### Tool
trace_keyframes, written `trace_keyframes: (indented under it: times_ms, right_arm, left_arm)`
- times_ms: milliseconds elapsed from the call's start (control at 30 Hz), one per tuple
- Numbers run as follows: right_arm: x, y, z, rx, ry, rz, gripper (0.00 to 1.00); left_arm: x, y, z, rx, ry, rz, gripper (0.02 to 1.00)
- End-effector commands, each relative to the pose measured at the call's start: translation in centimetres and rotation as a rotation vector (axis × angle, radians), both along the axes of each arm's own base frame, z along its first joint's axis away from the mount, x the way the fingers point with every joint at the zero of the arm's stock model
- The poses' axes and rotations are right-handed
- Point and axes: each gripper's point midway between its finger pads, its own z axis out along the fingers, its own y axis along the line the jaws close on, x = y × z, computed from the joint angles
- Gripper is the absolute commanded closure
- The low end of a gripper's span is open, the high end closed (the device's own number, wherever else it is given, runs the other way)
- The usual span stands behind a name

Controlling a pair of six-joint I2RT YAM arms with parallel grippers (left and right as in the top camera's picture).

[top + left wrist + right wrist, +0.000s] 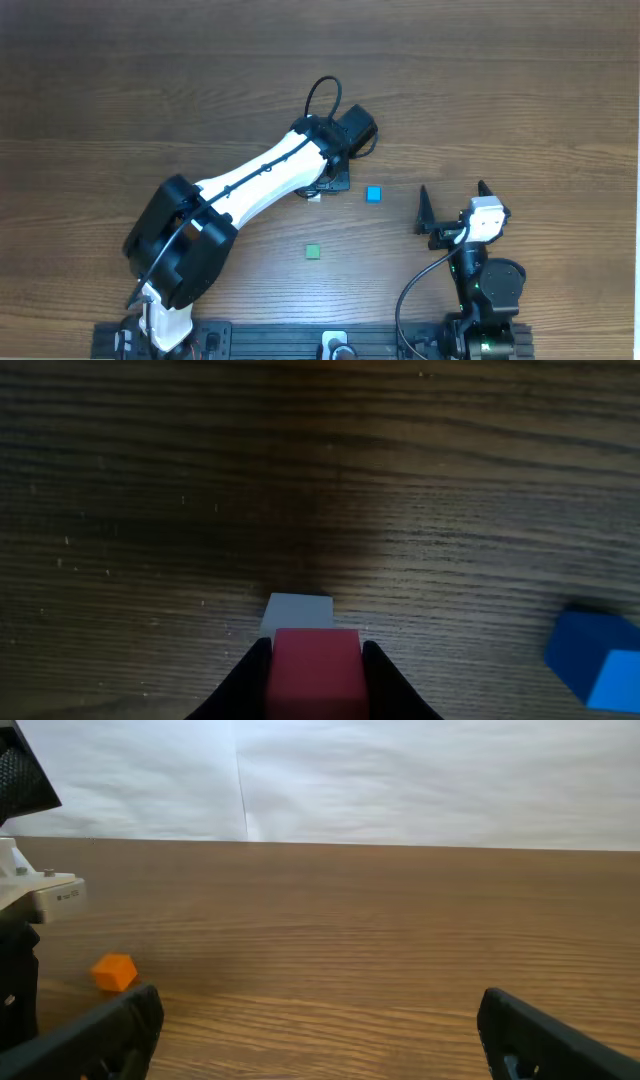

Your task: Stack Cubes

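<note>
My left gripper (315, 652) is shut on a red cube (315, 678), low over the table's middle. A white cube (297, 612) sits right against the red cube's far edge; whether the two touch I cannot tell. Off to the side lies a blue cube (595, 658), also seen in the top view as the blue cube (373, 194) just right of the left gripper (330, 185). A green cube (312, 252) rests nearer the bases. My right gripper (452, 198) stands open near its base, holding nothing. An orange cube (114, 972) lies on the table beyond the right gripper (320, 1002).
The left arm (250, 185) slants across the table from lower left to the centre. A white and black part of it (30, 890) shows beside the orange cube. Bare wood stretches across the far half of the table (200, 70).
</note>
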Motion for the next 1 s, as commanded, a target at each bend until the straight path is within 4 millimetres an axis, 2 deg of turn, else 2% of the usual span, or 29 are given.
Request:
trace_keyframes:
  times_ms: [33,1000]
  right_arm:
    - [0.0,0.2,-0.2,-0.007,0.000,0.012,0.007]
    - [0.0,0.2,-0.2,-0.007,0.000,0.013,0.009]
  left_arm:
    - [-0.1,0.5,-0.9,0.019,0.020,-0.004,0.978]
    - [-0.1,1.1,0.3,-0.014,-0.017,0.004,0.976]
